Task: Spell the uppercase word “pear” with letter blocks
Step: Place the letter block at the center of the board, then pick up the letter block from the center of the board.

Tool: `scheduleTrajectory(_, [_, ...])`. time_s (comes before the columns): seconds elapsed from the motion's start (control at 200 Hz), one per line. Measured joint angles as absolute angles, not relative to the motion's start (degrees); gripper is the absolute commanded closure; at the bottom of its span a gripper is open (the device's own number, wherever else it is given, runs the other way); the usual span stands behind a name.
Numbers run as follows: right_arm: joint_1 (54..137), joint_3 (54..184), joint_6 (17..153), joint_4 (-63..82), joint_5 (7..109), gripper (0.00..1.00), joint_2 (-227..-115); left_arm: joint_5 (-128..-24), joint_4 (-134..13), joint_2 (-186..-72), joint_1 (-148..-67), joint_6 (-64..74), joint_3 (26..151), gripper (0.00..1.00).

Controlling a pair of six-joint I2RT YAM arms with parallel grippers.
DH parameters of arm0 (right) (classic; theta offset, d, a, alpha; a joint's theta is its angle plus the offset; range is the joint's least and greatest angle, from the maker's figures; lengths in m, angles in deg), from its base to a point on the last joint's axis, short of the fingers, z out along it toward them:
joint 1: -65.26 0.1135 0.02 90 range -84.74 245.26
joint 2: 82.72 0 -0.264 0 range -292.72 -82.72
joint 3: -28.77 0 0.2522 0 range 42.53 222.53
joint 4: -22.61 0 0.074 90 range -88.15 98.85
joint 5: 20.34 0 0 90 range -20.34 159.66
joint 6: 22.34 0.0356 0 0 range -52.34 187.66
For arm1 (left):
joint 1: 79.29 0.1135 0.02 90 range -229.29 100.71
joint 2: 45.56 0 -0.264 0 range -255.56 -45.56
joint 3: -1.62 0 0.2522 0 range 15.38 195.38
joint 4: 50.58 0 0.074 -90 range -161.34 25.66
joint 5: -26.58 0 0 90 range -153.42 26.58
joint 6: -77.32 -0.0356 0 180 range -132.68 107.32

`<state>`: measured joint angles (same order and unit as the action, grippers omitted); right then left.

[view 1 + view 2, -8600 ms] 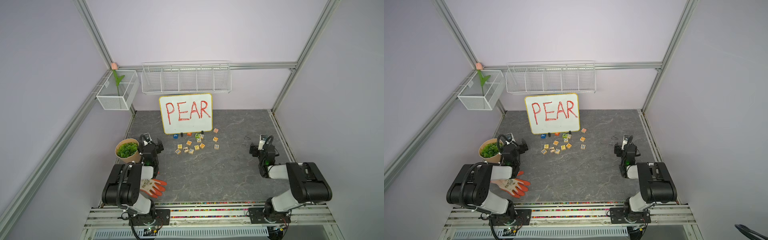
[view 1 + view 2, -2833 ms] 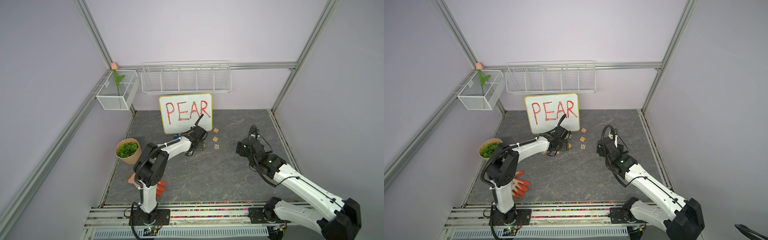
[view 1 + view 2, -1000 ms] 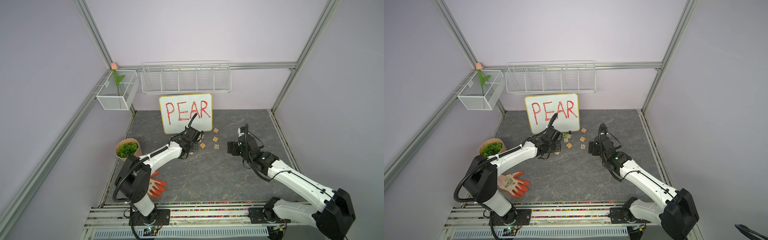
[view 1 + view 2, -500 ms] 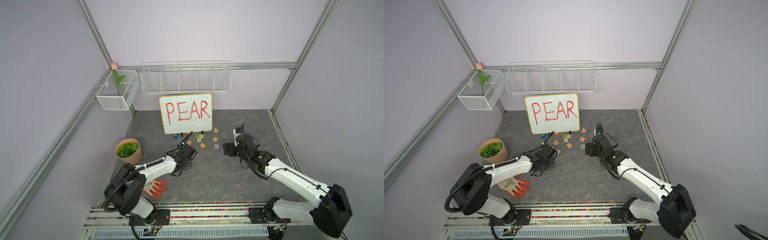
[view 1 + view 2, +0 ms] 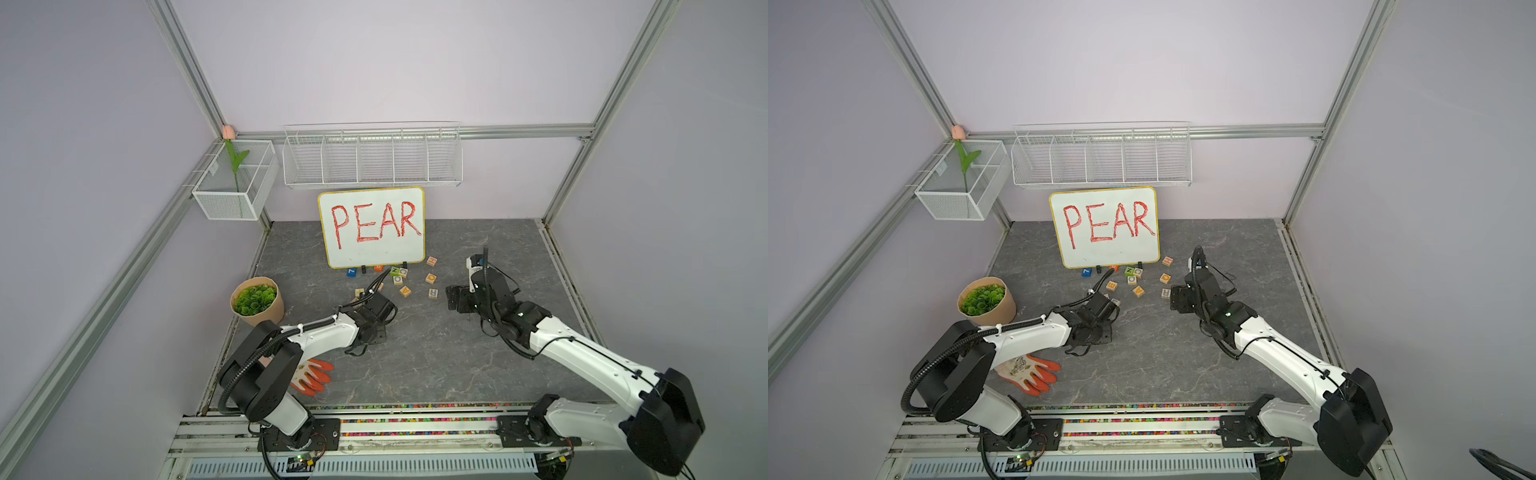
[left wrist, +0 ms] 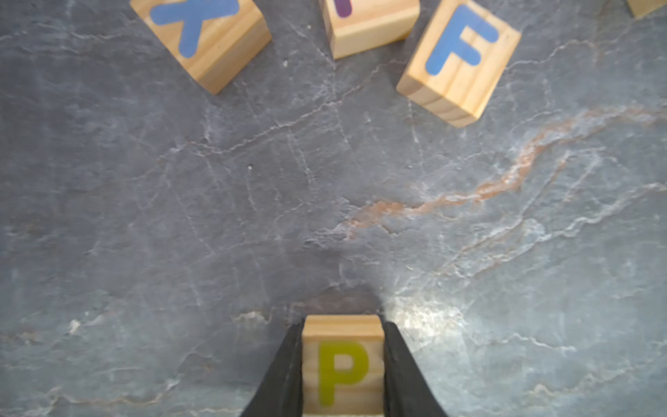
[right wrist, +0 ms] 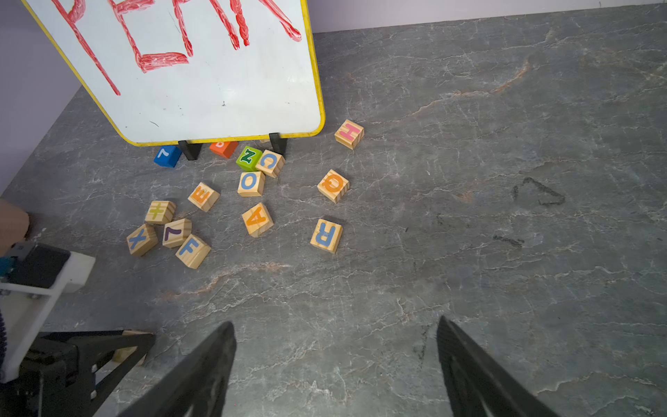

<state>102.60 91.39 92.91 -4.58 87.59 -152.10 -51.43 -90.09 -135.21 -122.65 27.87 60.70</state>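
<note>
Left wrist view gives you the plainest fact: the left gripper (image 6: 343, 323) is clamped on the P block (image 6: 343, 364), black fingers flat against two opposite sides and the green letter facing up, low over bare grey tabletop (image 6: 216, 216) on the near side of the scattered pile. I can't tell from this angle whether its underside already touches the slate. If you release on a guess, it may drop, bounce and settle skewed or on another face. Just beyond it lie the X block (image 6: 202, 39), a block with a purple mark cut off by the frame edge, and the F block (image 6: 458, 61). Spreading fingers or a swinging wrist could knock these decoys into the space your row needs. Further right, in the right wrist view, the E block (image 7: 203, 196) sits near other cubes, so a wide grasp there risks dragging a neighbour along. The A block (image 7: 257, 219) stands clear. The R block (image 7: 326, 235) lies askew with the orange Q block (image 7: 332, 185) near behind it. The right gripper (image 7: 334, 328) hovers empty, fingers spread wide, over open table short of R. If you close on R's corners instead of its flat sides, it will likely twist or squirt out. Both arms are converging on the same middle patch, so you could clip one with the other while placing.
</note>
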Motion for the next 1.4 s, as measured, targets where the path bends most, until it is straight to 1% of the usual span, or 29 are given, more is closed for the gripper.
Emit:
scheduleTrajectory(0.11, [102.6,91.39,92.91,-4.58,87.63,0.11,-152.12,-51.12,-90.05,-135.25,-122.82,27.87,60.7,0.72])
scheduleTrajectory(0.175, [102.6,91.39,92.89,-4.58,87.65,0.11,-152.12,-51.01,-90.05,-135.25,-122.82,27.85,60.7,0.68])
scheduleTrajectory(0.52, [102.65,93.51,92.8,-4.85,87.79,0.11,-153.85,-50.31,-89.46,-135.63,-123.15,27.81,60.7,0.6])
scheduleTrajectory(0.63, [102.65,93.95,92.65,-4.78,87.76,0.11,-153.94,-50.18,-89.37,-135.63,-123.24,27.81,60.7,0.52])
scheduleTrajectory(0.84, [102.65,93.95,92.63,-4.82,87.83,0.11,-153.94,-50.14,-90.05,-135.6,-123.24,27.37,61.03,0.43])
scheduleTrajectory(0.915, [102.65,93.95,92.63,-4.82,87.98,0.11,-153.94,-49.92,-91.36,-135.6,-123.24,27.11,61.69,0.41])
scheduleTrajectory(1.02, [102.65,93.95,92.48,-4.82,88.31,0.11,-153.94,-49.27,-93.2,-135.54,-123.24,26.58,63.33,0.4])
scheduleTrajectory(1.23, [102.65,93.95,92.48,-4.82,89.16,0.11,-153.94,-46.45,-97.18,-133.64,-123.21,23.68,69.53,0.32])
scheduleTrajectory(1.4, [102.65,93.95,92.5,-4.8,89.97,0.11,-153.94,-44.15,-97.37,-133.44,-123.21,23.07,75.63,0.3])
